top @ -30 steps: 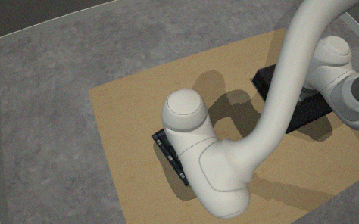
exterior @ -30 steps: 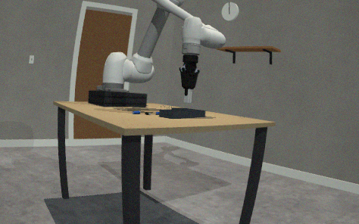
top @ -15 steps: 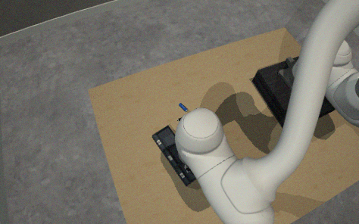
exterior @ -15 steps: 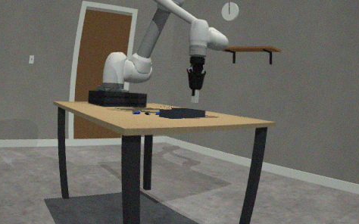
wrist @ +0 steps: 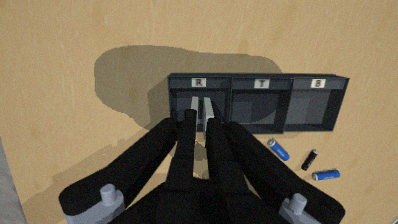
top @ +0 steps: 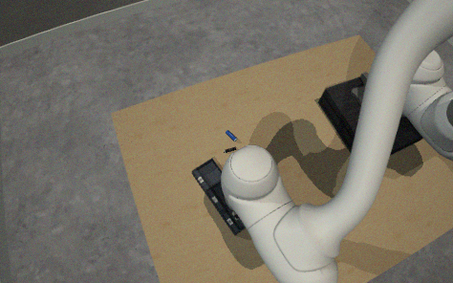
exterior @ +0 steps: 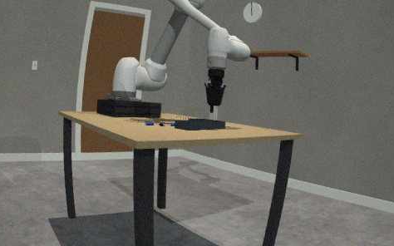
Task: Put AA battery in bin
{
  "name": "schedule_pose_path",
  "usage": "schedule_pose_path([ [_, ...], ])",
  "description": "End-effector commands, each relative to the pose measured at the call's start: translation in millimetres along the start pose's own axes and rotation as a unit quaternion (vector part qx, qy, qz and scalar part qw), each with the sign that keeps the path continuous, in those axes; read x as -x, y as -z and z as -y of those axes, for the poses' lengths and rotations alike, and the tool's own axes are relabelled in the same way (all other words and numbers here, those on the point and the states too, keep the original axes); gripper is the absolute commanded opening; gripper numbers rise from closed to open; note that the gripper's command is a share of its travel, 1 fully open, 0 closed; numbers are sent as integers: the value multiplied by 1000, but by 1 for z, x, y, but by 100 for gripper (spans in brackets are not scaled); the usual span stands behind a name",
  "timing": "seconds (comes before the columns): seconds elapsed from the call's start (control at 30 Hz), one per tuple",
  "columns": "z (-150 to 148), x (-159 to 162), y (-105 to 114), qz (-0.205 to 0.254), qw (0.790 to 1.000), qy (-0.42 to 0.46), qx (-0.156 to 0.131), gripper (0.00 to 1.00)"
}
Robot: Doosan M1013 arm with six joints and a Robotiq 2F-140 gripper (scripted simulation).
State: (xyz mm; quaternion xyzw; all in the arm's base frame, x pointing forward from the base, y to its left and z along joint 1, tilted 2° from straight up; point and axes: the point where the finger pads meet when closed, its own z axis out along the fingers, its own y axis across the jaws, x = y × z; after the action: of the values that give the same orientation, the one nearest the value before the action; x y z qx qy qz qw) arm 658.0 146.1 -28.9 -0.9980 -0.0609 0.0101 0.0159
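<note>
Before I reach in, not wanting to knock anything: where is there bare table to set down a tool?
Bare wood lies left of bin R and beyond the bins' labelled edge. Crowded: beside bin B, where two blue batteries and a black cell lie, and over bin R, where the shut gripper hangs.
</note>
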Motion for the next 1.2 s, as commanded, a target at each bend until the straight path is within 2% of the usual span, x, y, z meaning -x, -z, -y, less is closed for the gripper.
schedule_pose_path([
  [0.0,0,0,-7,0,1000,0,0,5],
  [0.23,0,0,-19,0,1000,0,0,5],
  [1.17,0,0,-19,0,1000,0,0,5],
])
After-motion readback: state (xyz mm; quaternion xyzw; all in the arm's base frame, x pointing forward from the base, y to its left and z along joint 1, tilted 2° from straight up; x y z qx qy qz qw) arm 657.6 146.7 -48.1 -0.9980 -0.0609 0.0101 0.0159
